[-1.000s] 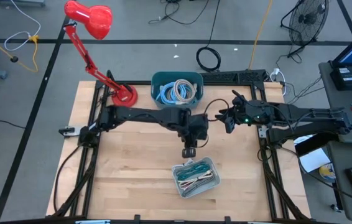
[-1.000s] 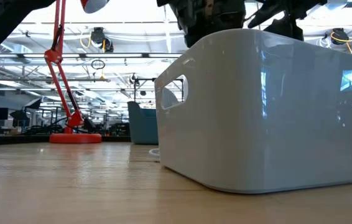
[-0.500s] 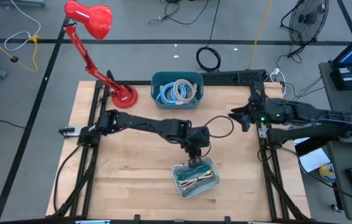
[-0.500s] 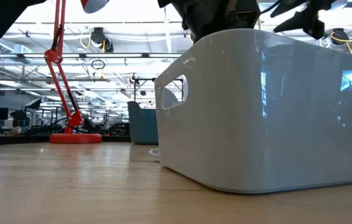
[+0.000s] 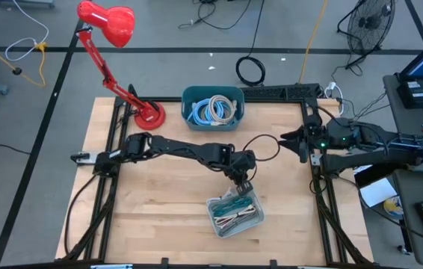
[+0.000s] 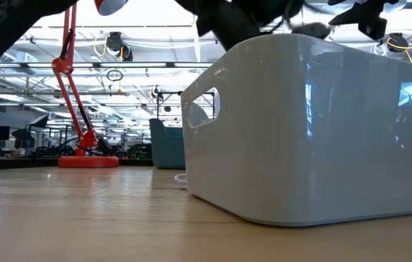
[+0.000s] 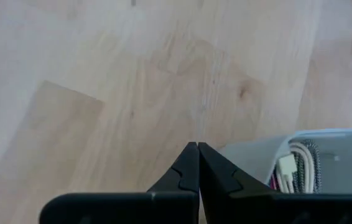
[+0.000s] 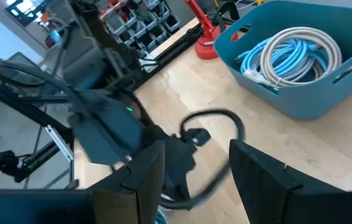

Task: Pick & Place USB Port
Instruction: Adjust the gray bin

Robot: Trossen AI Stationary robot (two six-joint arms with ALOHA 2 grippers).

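Hovering: shut left fingers (image 7: 197, 163) beside bin (image 7: 258, 157)

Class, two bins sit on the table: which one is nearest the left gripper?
The white bin of mixed cables, directly beside the left gripper; the teal bin sits farther away.

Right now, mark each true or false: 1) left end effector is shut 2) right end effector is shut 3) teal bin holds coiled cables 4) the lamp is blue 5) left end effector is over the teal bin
1) Left end effector is shut: true, its fingers meet with nothing between them.
2) Right end effector is shut: false, its fingers stand apart and empty.
3) Teal bin holds coiled cables: true.
4) The lamp is blue: false, it is red.
5) Left end effector is over the teal bin: false, it is by the rim of the white bin, nearer the table's front.
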